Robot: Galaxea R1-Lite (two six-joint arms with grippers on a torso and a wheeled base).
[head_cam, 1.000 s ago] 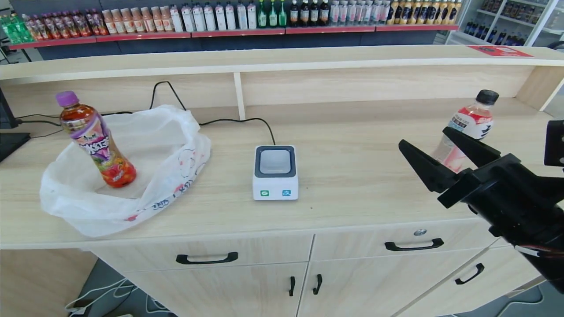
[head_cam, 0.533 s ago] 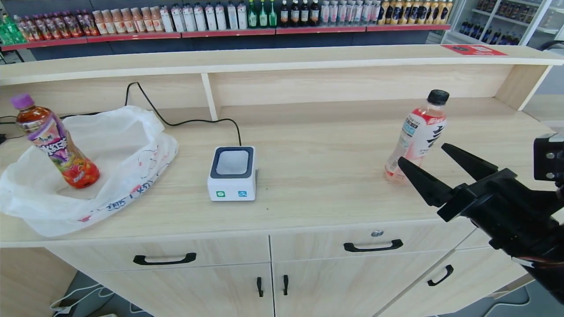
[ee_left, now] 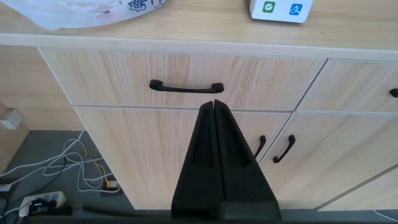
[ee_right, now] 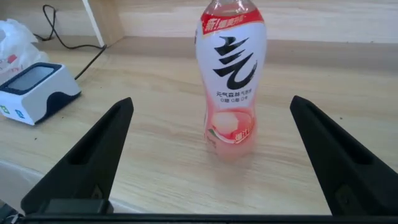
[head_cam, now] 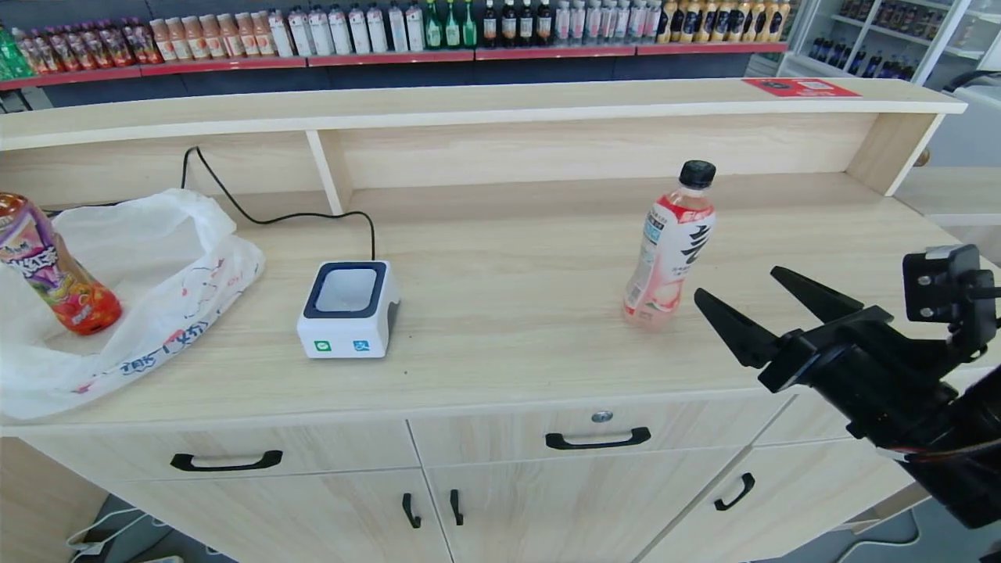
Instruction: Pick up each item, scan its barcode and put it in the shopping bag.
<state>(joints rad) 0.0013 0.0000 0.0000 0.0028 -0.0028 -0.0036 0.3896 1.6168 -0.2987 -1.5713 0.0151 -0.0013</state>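
Observation:
A pink drink bottle (head_cam: 669,246) with a black cap stands upright on the wooden counter (head_cam: 508,313), right of centre; the right wrist view has the bottle (ee_right: 231,81) straight ahead between the fingers. My right gripper (head_cam: 735,301) is open, just right of the bottle and a little nearer the counter's front edge, apart from it. The white barcode scanner (head_cam: 349,310) sits mid-counter. At the far left a white shopping bag (head_cam: 125,297) lies open with a purple-labelled tea bottle (head_cam: 55,274) standing in it. My left gripper (ee_left: 214,106) is shut, low in front of the cabinet drawers.
The scanner's black cable (head_cam: 258,211) runs to the counter's back wall. A raised ledge (head_cam: 469,105) borders the rear, with a divider (head_cam: 328,168) under it. Drawers and doors with black handles (head_cam: 598,440) lie below the front edge. Shelves of drinks (head_cam: 391,27) stand behind.
The head camera has swung right, so everything shifts left in view. My open right gripper now stands beside the pink bottle rather than overlapping it.

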